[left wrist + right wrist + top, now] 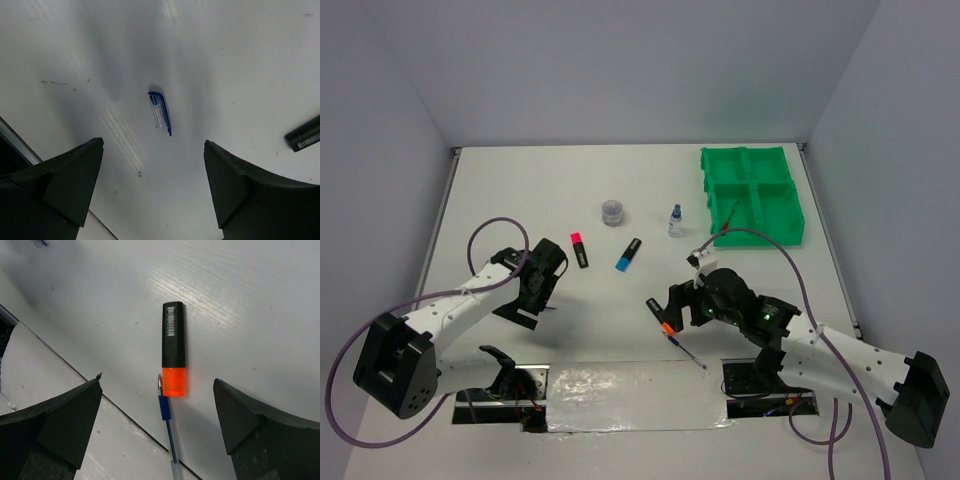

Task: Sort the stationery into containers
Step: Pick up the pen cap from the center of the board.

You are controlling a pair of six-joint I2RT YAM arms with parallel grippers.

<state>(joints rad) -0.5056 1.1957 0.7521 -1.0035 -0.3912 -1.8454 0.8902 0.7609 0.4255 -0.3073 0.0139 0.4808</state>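
My right gripper hangs jaws wide over the stubby black orange-ended highlighter, with the thin blue pen touching at its six o'clock. My left gripper, equally wide, hangs over a small blue-and-clear plastic cap.

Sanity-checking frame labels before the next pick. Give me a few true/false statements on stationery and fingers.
1. The orange highlighter lies on the table between the open right fingers. True.
2. The left fingers are shut on a highlighter. False: they are open above a small blue pen cap.
3. The bottle stands in the green tray. False: it is on the table, left of the tray.
4. The pink highlighter and blue highlighter lie outside the tray. True.
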